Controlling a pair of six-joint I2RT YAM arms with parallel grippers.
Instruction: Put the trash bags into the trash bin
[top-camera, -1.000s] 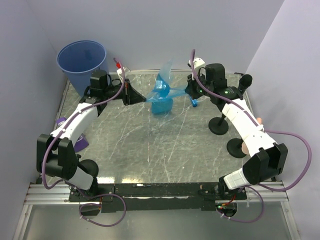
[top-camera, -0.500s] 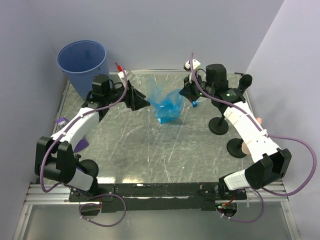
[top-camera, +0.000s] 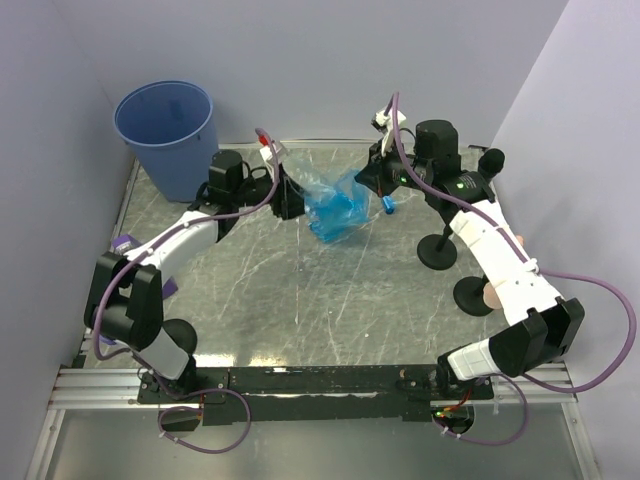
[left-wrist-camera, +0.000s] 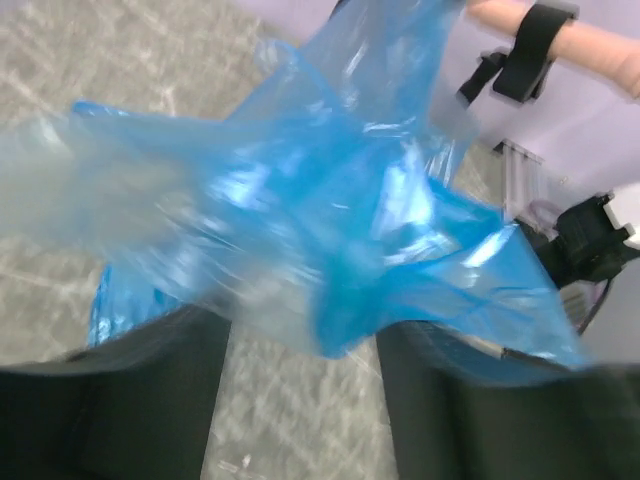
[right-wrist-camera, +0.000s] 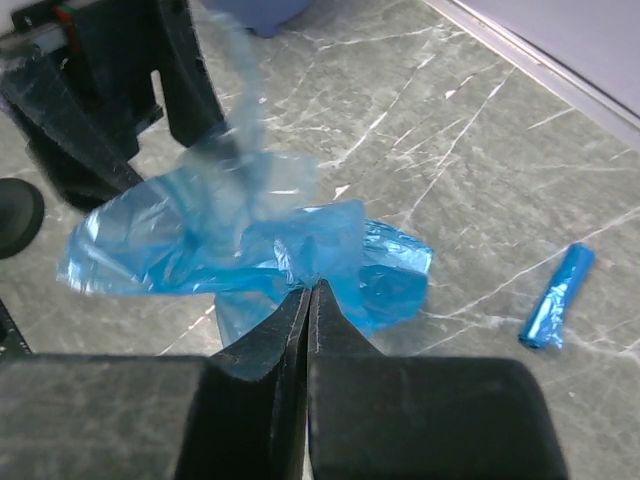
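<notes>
A: Look of the trash bag (top-camera: 335, 210)?
B: Thin, see-through, bright blue film, crumpled into loose folds, paler where stretched. Fills most of the left wrist view (left-wrist-camera: 330, 230), blurred toward the left edge.

A: Where?
B: Upper middle of the top view, between both pincers, with the lower folds hanging above the marbled grey table (top-camera: 300, 300).

A: And the trash bin (top-camera: 180, 165)?
B: Upper left corner of the top view. Upright, duller blue, wider at the rim, well apart from the bag.

A: Right gripper (right-wrist-camera: 308, 290)?
B: Pressed together, clamped on a pinch of the film at the very tips.

A: Left gripper (left-wrist-camera: 300, 395)?
B: Spread apart, with film draped across in front and nothing nipped.

A: Changed from a second back?
B: Yes. Then pinched on a corner, pulling the bag taut between the two pincers. Now let go and moved further right in the top view, close against the bag. Slumped now, hanging from the right pincer alone. Same spot for the bin.

A: Anything else blue?
B: A small rolled bag (right-wrist-camera: 557, 297), lying flat at the right of the right wrist view, apart from the crumpled one.

A: Writing?
B: Only a white piece (top-camera: 383, 118) on the right arm's cable, too small to read.
</notes>
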